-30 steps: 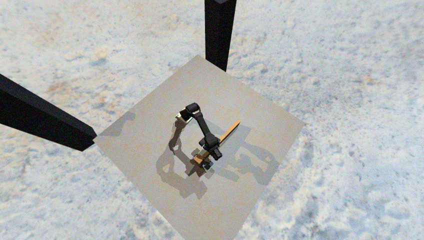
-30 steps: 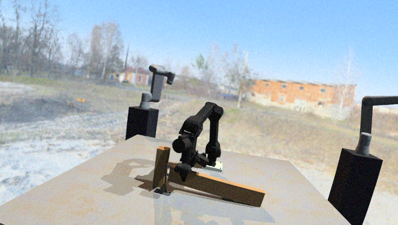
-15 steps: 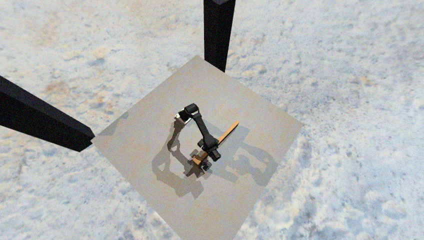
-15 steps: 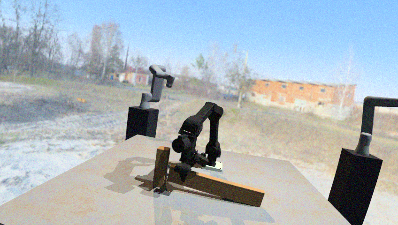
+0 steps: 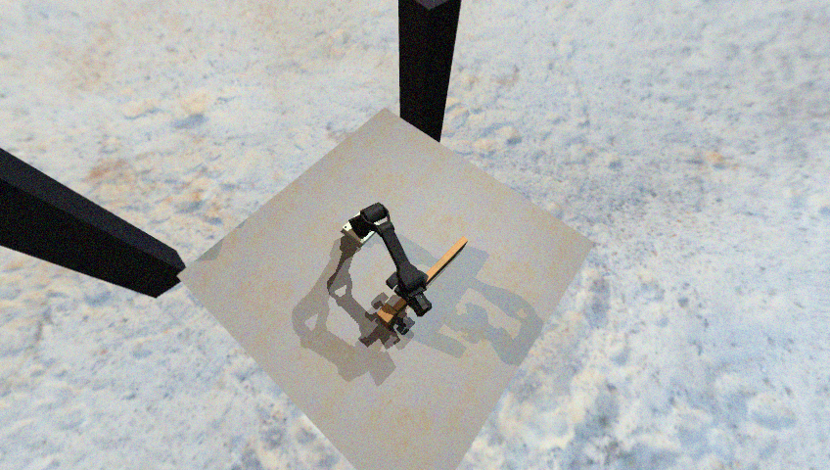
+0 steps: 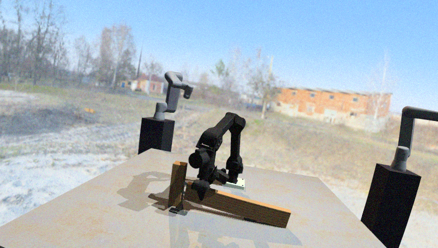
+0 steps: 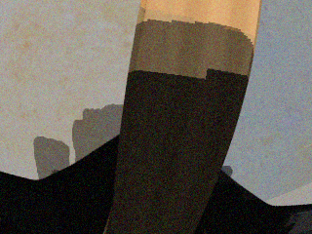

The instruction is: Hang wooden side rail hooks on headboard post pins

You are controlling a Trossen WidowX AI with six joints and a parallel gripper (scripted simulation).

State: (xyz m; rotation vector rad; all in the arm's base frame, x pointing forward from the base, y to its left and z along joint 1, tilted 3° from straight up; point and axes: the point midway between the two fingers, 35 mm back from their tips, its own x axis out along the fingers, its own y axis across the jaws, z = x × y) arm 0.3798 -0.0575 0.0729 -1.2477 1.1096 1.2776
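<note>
holding item: tool (image 6: 200,188), clenched on the wooden side rail (image 6: 246,207) close to its post end, gripping across the rail's width from above.

item, wooden side rail: lies sloped, near end raised at the headboard post (image 6: 178,183), far end (image 6: 284,218) down on the worktop (image 6: 92,215). in the top view the rail (image 5: 447,259) runs out from under the arm toward the right.

item, headboard post: upright wooden block on a small dark foot, its slot side facing the rail's end. steel hooks and pins: too small and shadowed to tell whether the hooks sit on the pins or only stand against the slot.

item, wrist view: rail (image 7: 202,19) fills the centre, mostly in shadow; no hook detail visible.

risks, as judged:
- letting go with hooks only beside or above the pins; the raised end would drop to the worktop.
- one hook seated, the other missed, if the rail is twisted in the grip.
- pushing lengthwise could tip or slide the post.
- lifting too high could raise the far end off the worktop.
- withdrawing sideways could drag the rail out of the slot.
</note>
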